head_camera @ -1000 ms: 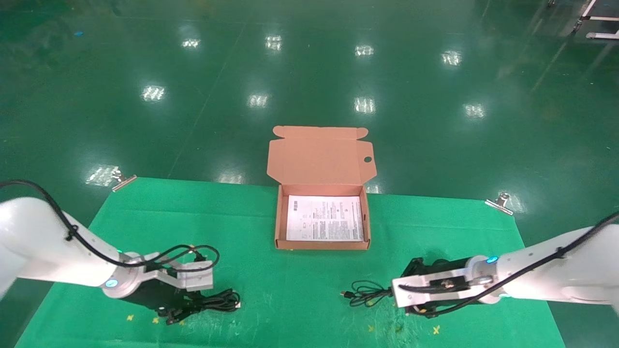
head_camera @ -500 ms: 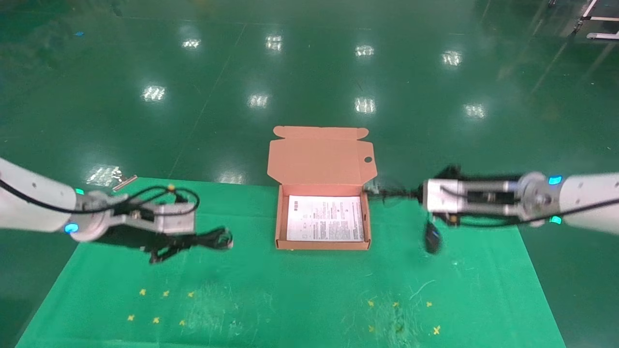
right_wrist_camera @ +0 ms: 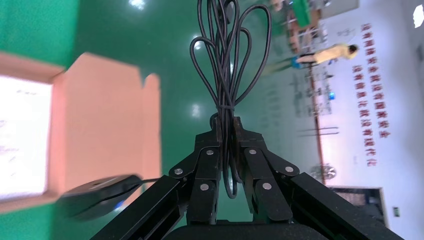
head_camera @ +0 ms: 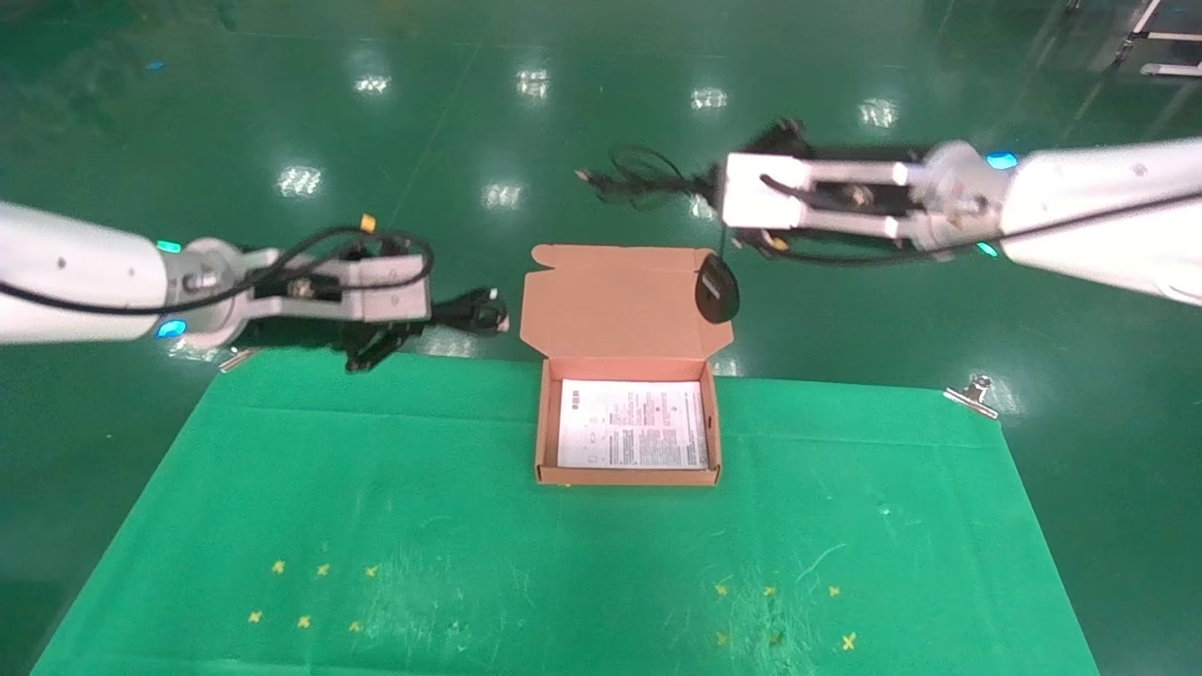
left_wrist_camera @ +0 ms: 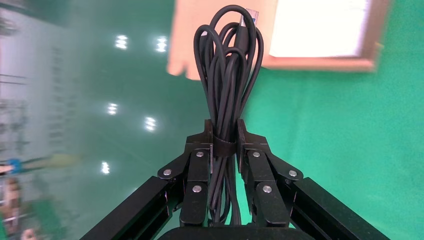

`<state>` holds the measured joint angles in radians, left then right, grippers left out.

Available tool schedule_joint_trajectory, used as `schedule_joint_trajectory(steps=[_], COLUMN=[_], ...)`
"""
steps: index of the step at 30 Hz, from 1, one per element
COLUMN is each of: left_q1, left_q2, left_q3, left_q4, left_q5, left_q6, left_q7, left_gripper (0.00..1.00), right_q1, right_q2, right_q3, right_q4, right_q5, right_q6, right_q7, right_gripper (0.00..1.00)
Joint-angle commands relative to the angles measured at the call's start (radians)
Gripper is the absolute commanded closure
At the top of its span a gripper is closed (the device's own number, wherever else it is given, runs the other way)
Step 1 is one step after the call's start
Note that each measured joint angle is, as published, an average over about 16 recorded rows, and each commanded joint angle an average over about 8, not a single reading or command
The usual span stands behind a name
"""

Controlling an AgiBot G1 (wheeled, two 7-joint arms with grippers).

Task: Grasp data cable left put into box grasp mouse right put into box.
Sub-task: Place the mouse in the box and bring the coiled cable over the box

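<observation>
Both pickups look done. The left gripper has its fingers clamped on the data cable, beside the box. The right gripper pinches the mouse cord (mouse dangling over the lid). Neither is in the box yet.

Bright overhead lamps throw white glare patches on the glossy floor beyond the box. Both wrist views smear the box and background; shadows stay faint.
</observation>
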<state>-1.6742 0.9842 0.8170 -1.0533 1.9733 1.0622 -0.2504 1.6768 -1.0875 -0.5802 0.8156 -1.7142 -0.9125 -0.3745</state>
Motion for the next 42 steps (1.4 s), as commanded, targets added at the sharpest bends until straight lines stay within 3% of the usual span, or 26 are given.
schedule_joint_trajectory(steps=[1, 10, 30, 42], left_q1=[-0.010, -0.052, -0.011, 0.028], left_q2=[0.010, 0.047, 0.029, -0.008], left_q3=[-0.005, -0.017, 0.006, 0.029], left_q4=[-0.019, 0.007, -0.006, -0.049], left_q5=[0.015, 0.043, 0.060, 0.139], left_q6=[-0.023, -0.076, -0.054, -0.013], left_q7=[-0.017, -0.020, -0.017, -0.122], left_gripper=[1.00, 1.00, 1.00, 1.00], right_q1=[0.028, 0.091, 0.078, 0.066], right_q2=[-0.036, -0.117, -0.161, -0.254], right_q3=[0.006, 0.022, 0.019, 0.007], right_q4=[-0.022, -0.150, -0.259, -0.390], right_q5=[0.011, 0.050, 0.055, 0.070], right_q6=[0.016, 0.035, 0.059, 0.108], right_q7=[-0.020, -0.119, -0.162, -0.227], right_gripper=[1.00, 1.00, 1.00, 1.00])
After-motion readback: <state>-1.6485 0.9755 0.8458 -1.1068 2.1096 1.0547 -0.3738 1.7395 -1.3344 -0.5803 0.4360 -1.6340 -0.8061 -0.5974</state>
